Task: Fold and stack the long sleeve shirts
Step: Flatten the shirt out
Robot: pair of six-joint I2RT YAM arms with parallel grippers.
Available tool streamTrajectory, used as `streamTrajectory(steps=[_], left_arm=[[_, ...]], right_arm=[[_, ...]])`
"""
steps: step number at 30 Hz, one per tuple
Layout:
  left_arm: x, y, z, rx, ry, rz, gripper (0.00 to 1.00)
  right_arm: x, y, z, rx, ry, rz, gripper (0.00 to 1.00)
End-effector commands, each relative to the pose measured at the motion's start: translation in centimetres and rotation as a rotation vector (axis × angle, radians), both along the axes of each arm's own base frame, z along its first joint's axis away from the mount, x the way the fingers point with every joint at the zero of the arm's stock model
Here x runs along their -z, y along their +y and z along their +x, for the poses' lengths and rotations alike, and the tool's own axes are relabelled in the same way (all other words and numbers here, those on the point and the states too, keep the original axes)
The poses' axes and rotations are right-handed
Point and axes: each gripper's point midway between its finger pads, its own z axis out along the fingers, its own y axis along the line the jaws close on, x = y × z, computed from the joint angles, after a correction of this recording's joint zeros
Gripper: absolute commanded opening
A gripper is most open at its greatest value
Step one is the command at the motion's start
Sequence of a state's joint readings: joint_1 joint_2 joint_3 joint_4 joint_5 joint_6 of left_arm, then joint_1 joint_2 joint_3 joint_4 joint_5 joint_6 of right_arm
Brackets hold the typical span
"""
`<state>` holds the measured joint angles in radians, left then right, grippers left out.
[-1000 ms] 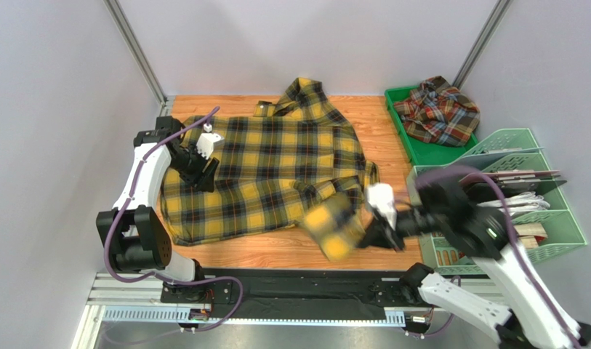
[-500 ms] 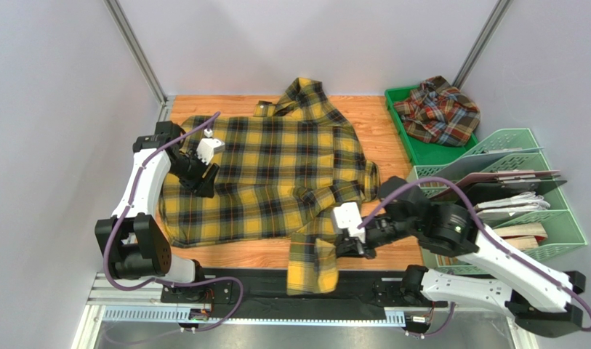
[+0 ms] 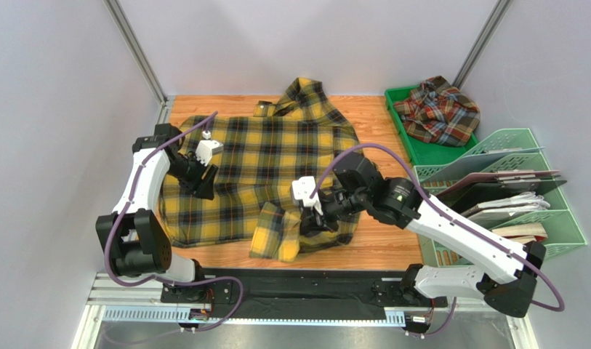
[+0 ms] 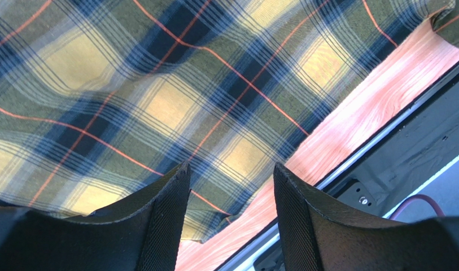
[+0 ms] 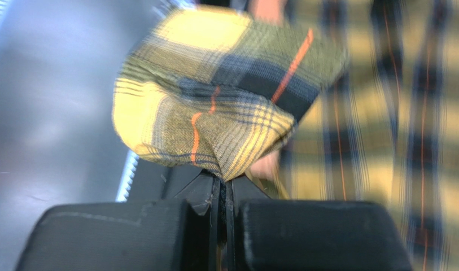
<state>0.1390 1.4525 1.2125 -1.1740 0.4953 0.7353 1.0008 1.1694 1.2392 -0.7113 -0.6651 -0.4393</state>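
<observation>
Your right gripper (image 3: 310, 217) is clenched on the sleeve (image 3: 276, 234) of the yellow shirt (image 3: 269, 149), at the lower centre of the top view. The cuff end hangs in the air above the shirt's near edge. In the right wrist view the pinched cloth bunches up out of the tightly closed fingers (image 5: 197, 192), with no gap between them (the rest of that view is blurred).

The yellow shirt lies spread flat across the wooden table (image 3: 374, 251), filling the middle of the frame, its collar towards the right.

Your left gripper (image 3: 203, 178) sits over the shirt's left part and is released. The left wrist view shows its two fingers (image 4: 164, 220) standing apart with plaid cloth and the table's edge seen beyond them and nothing gripped. The tips do not touch the fabric.

The rust-red shirt (image 3: 437, 110) is crumpled in the green tray (image 3: 420, 151) at the upper right, well apart from both grippers. A pale green file rack (image 3: 549, 231) stands just below that tray.
</observation>
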Motion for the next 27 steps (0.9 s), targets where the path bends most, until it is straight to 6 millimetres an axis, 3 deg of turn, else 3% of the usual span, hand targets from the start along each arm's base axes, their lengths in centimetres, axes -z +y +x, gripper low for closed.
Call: streamTrajectory(steps=[1, 2, 3, 5, 6, 8, 9, 11, 12, 13, 15, 16, 17, 19, 20, 21, 22, 23, 25, 27], left_arm=[[-2.2, -1.2, -1.1, 0.025, -0.109, -0.059, 0.62], [-2.4, -1.5, -1.4, 0.034, -0.125, -0.071, 0.62], [-3.5, -2.0, -1.7, 0.052, -0.179, -0.092, 0.62], [-4.5, -2.9, -2.1, 0.082, -0.237, -0.124, 0.64], [-5.8, -3.9, -2.6, 0.122, -0.299, -0.166, 0.65], [-6.3, -6.2, -3.8, 0.227, -0.347, -0.202, 0.68], [-7.3, -7.2, -3.9, 0.262, -0.425, -0.195, 0.68], [-6.9, -11.2, -6.5, 0.432, -0.445, -0.234, 0.70], [-7.9, -12.6, -6.6, 0.438, -0.520, -0.241, 0.71], [-6.6, -15.7, -9.3, 0.564, -0.498, -0.274, 0.71], [-6.8, -18.7, -10.0, 0.596, -0.573, -0.279, 0.74], [-5.4, -21.1, -13.0, 0.735, -0.552, -0.301, 0.74], [-4.9, -22.2, -13.7, 0.771, -0.552, -0.316, 0.75], [-3.6, -24.8, -15.1, 0.846, -0.510, -0.343, 0.76], [-2.0, -25.8, -15.3, 0.906, -0.491, -0.300, 0.76], [-1.6, -26.7, -15.3, 0.941, -0.520, -0.275, 0.75], [-1.5, -28.0, -16.6, 1.011, -0.534, -0.283, 0.75], [-0.1, -28.9, -16.9, 1.056, -0.518, -0.257, 0.75], [0.0, -31.4, -18.2, 1.128, -0.533, -0.279, 0.75], [2.6, -32.7, -18.7, 1.181, -0.479, -0.221, 0.74]], right_arm=[[10.6, -4.3, 6.9, 0.276, 0.159, -0.271, 0.00], [12.5, -5.7, 8.7, 0.329, 0.192, -0.323, 0.00], [13.9, -6.4, 9.2, 0.345, 0.228, -0.369, 0.00], [17.3, -7.4, 9.0, 0.334, 0.316, -0.486, 0.00], [18.0, -7.5, 8.7, 0.320, 0.330, -0.512, 0.06], [19.2, -7.7, 7.8, 0.300, 0.384, -0.557, 0.17], [19.2, -7.8, 7.4, 0.295, 0.407, -0.564, 0.28], [18.2, -8.5, 7.6, 0.321, 0.461, -0.567, 0.39], [17.3, -8.5, 8.0, 0.335, 0.504, -0.536, 0.51], [16.4, -10.0, 9.4, 0.427, 0.587, -0.516, 0.59], [14.3, -10.6, 11.8, 0.496, 0.677, -0.436, 0.76], [13.9, -12.5, 13.4, 0.594, 0.764, -0.416, 0.78], [13.2, -13.1, 14.9, 0.634, 0.778, -0.390, 0.79], [14.2, -15.2, 17.0, 0.737, 0.809, -0.402, 0.78], [14.6, -15.7, 17.7, 0.772, 0.801, -0.411, 0.77], [15.7, -16.8, 18.4, 0.834, 0.771, -0.458, 0.75], [16.6, -17.3, 19.6, 0.868, 0.750, -0.457, 0.73], [17.2, -17.6, 20.0, 0.893, 0.747, -0.465, 0.72], [19.4, -18.3, 21.4, 0.949, 0.719, -0.504, 0.67], [20.3, -18.6, 22.5, 0.988, 0.713, -0.520, 0.63]])
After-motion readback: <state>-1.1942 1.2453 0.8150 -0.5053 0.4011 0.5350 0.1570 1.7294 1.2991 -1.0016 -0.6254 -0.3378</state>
